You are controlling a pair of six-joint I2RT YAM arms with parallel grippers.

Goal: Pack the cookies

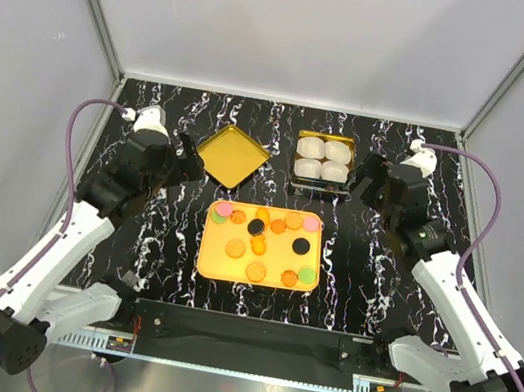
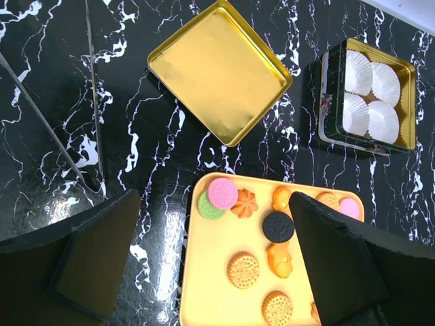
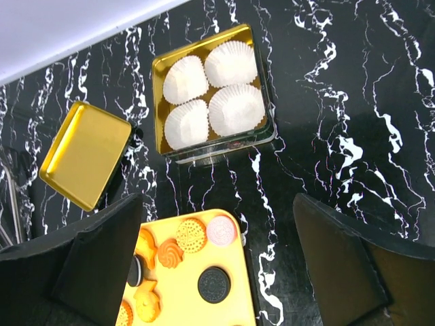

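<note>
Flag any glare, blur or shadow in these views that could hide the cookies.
Top external: even light, sharp, cookies small but clear on the tray. Left wrist: own fingers dark and featureless, one covering the tray's right side; mild sheen on the gold lid. Right wrist: fingers likewise dark, paper cups very bright, pleats faint.

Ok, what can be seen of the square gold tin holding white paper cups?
The square gold metal tin stands open, shiny gold inside, dark printed outer walls. It sits flat on the black marbled tabletop, beyond the yellow tray, right of the loose gold lid. Four white fluted paper cups fill it, two by two.
</note>
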